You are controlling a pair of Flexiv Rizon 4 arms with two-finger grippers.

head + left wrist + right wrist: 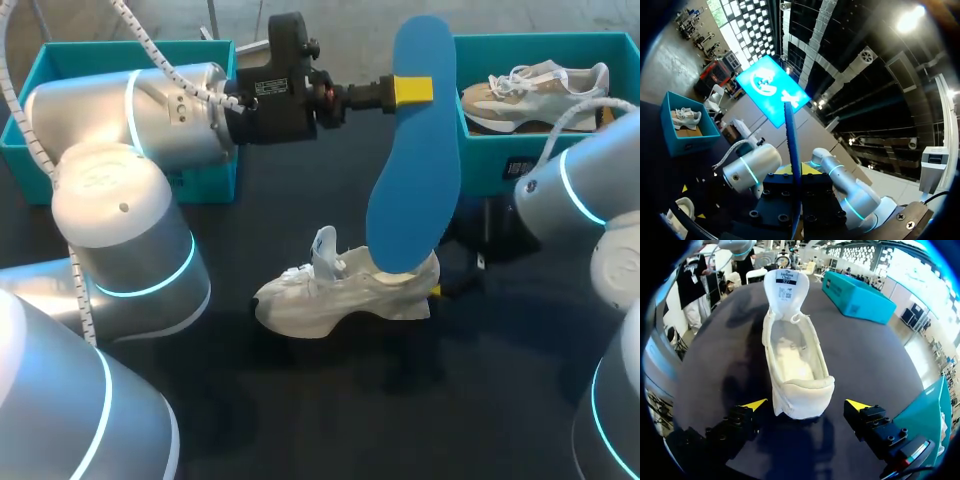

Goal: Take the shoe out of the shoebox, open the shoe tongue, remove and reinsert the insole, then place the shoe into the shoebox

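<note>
Aloft, left end effector [412, 90] clamps insole [415, 170]; right end effector [806, 404] released, flanking shoe [792, 355].

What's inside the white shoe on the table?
Only a bare pale footbed shows in the shoe; the blue insole is in the left gripper. The toe end is hidden behind the tongue.

From the head camera the blue insole [415, 150] covers the heel of the white shoe [330, 295], so whether its lower end sits inside the shoe cannot be told. The right gripper [436, 290] behind that heel shows only a speck of yellow. From the left wrist the shoe is cut off at the view's edge, only one end showing.
</note>
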